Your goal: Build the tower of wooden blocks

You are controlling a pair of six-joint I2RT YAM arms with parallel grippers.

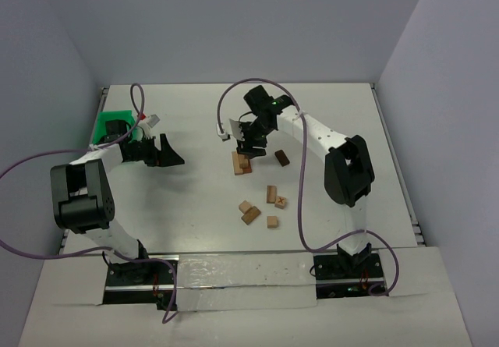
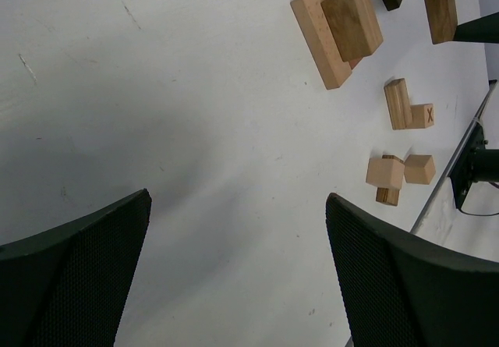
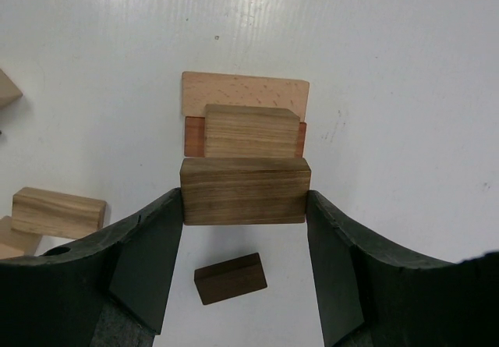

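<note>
My right gripper [image 3: 243, 200] is shut on a brown wood bar [image 3: 243, 191], held by its two ends just above the tower [image 1: 242, 162]. The tower is low: a pale flat block [image 3: 245, 95], a reddish block [image 3: 190, 136] and a tan block [image 3: 251, 131] on top. A dark brown block [image 3: 230, 278] lies on the table under the gripper. More wood blocks lie loose nearer the bases, among them a short bar [image 1: 272, 194], the X block [image 1: 280, 202] and small cubes [image 1: 248, 210]. My left gripper [image 2: 238, 197] stands open over bare table at the left [image 1: 168, 156].
A green tray [image 1: 117, 125] sits at the far left behind the left gripper. Purple cables loop above both arms. White walls close the table at the back and both sides.
</note>
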